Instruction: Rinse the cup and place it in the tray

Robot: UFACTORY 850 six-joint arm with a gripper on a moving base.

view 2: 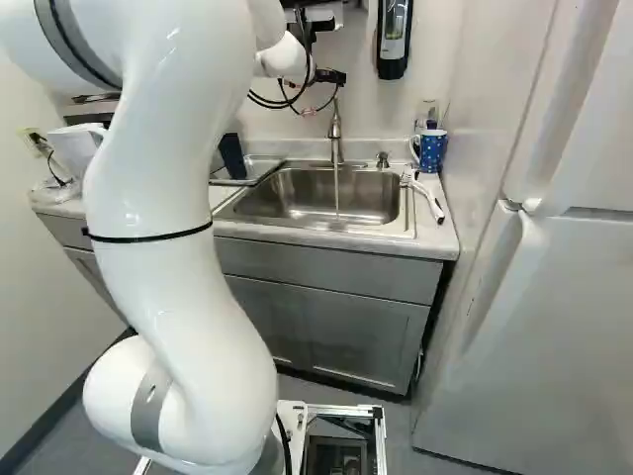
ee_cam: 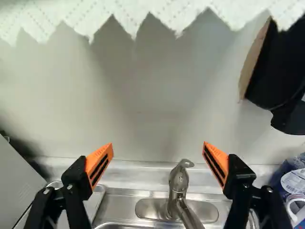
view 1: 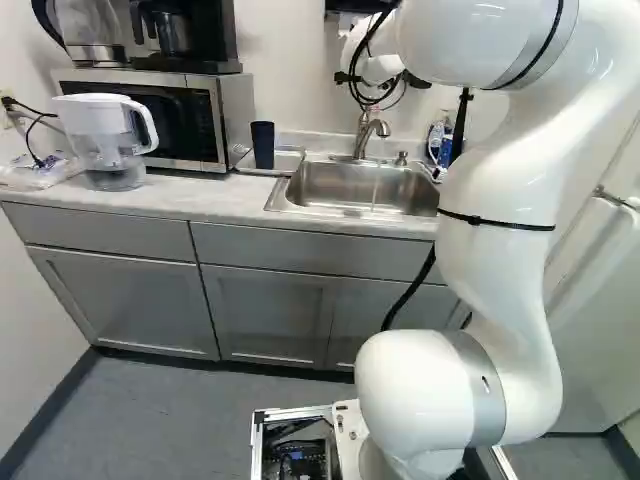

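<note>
we note jaws (view 2: 331, 76) wide open, holding nothing, near the faucet (ee_cam: 179, 183). water runs into the sink (view 2: 297, 203). dark cup (view 1: 263, 145) stands in the tray (view 1: 290, 160).

a kitchen: sink (view 2: 316, 206), running faucet (view 1: 366, 136), microwave (view 1: 200, 122), water pitcher (view 1: 108, 135), grey cabinets (view 1: 270, 305).
</note>
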